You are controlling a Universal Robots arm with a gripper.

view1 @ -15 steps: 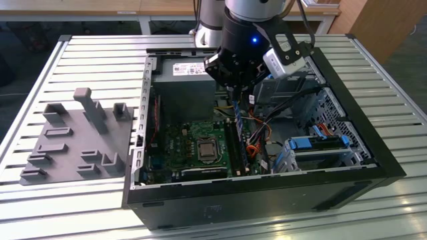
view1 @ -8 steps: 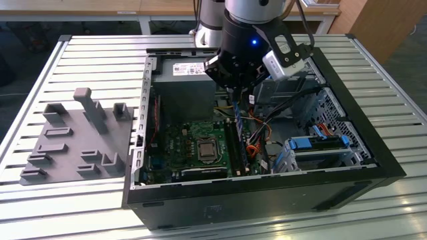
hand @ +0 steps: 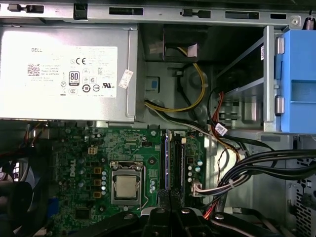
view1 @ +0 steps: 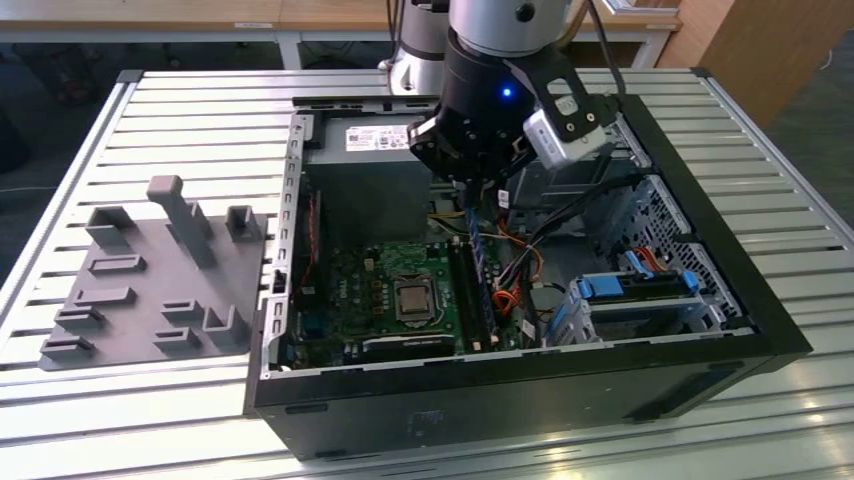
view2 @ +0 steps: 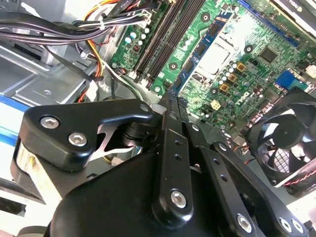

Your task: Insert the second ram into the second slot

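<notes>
Down at the tip of the arm, the black link-arm gripper [view2: 169, 101] has its fingers drawn together, with no gap to be seen in the second wrist view. Running out from right at those fingertips is the second ram [view2: 202, 49], a thin blue circuit-board stick with small dark chips. It lies alongside the long black memory slots [view2: 160, 39], on the processor side. Honestly can't tell whether the fingers are pinching it or it already sits in a socket with the gripper just above.

Either way this reads as the insertion step itself, not the fetch, since the gripper hangs over the slot bank inside the case. Seating a stick like that would want it square to the slot and pressed straight down, so tilt looks like the main risk.

Further out there's the green motherboard [hand: 74, 148] with its square silver processor socket [hand: 126, 187] and a round black fan [view2: 281, 143]. Past those come a bundle of black cables [hand: 266, 163], a chunky light-blue plastic drive clip [hand: 298, 79] and the grey power supply box [hand: 69, 69].

It all sits in an open black tower case [view1: 507, 400] lying on a slatted silver metal table [view1: 160, 90]. A grey moulded fixture [view1: 147, 280] with upright posts sits on the exterior view's left. A wooden panel [view1: 761, 40] stands behind.
</notes>
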